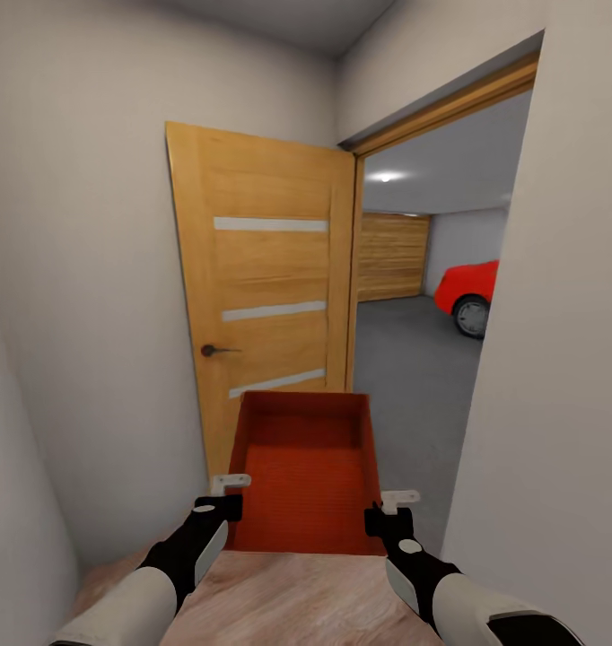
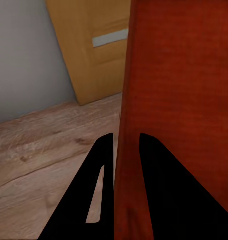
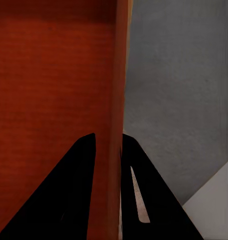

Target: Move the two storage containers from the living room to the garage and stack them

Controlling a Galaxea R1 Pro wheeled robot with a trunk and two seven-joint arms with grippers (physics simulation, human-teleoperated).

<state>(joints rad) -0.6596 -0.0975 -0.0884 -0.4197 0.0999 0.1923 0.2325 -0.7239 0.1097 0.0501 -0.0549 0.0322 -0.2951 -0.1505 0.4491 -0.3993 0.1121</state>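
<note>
Both arms carry one orange-red storage container (image 1: 308, 471) toward the garage doorway, left end effector (image 1: 227, 492) and right end effector (image 1: 394, 504) each clamped on a thin side wall; it looks light, rigid.

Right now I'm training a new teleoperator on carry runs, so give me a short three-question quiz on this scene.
1. True or false: each gripper's fingers pinch a side wall of the storage container.
2. Multiple choice: the wooden door is A) shut, B) swung open against the left wall, C) off its hinges.
3. Short answer: what red thing stands past the doorway on the grey floor?

Key
1. True: the left gripper and the right gripper each straddle a thin wall.
2. B.
3. A red car, partly hidden by the door frame.
</note>
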